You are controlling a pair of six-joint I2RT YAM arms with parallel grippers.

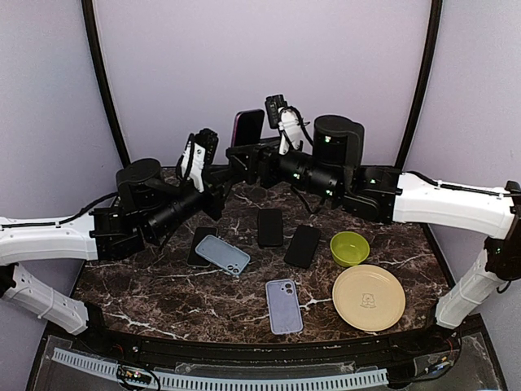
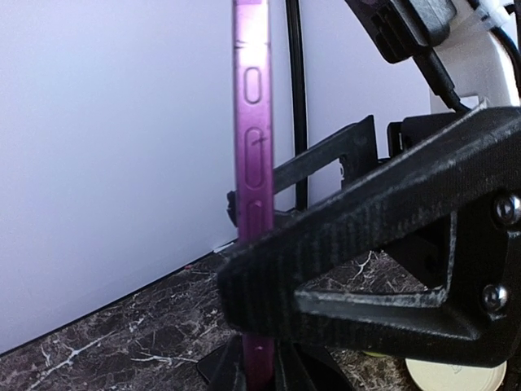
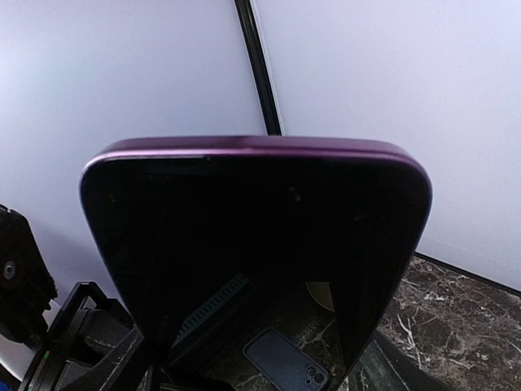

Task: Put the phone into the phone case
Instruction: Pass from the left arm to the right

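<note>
Phone (image 1: pixel 248 128) is off the table (image 1: pixel 163 301), held upright in the air, up and back-left of the green bowl (image 1: pixel 349 248), against the back wall. Black screen with a purple edge. In the left wrist view the edge (image 2: pixel 251 163) runs vertically and shows moulded button bumps. Can't tell whether the purple is a case shell or the phone's own frame.

Left gripper (image 1: pixel 229 169) is pinched on the phone's lower part. Left wrist view shows the near finger (image 2: pixel 366 236) clamped across the purple edge.

Right gripper (image 1: pixel 251 156) comes in from the bowl side and meets the phone's lower end. In the right wrist view the phone fills the middle of the frame and only parts of the fingers show at the bottom, so I can't tell whether the jaws are spread or gripping.

On the table, relative to the bowl:
- cream plate (image 1: pixel 368 297) just in front, near side
- black phone (image 1: pixel 302 245) just left, lying flat
- second black phone (image 1: pixel 270 227) further left
- pale blue case (image 1: pixel 222 254) further left again, tilted, lying partly on a dark slab (image 1: pixel 198 243)
- another pale blue case (image 1: pixel 283 306) front-left, beside the plate, camera cutout up
</note>
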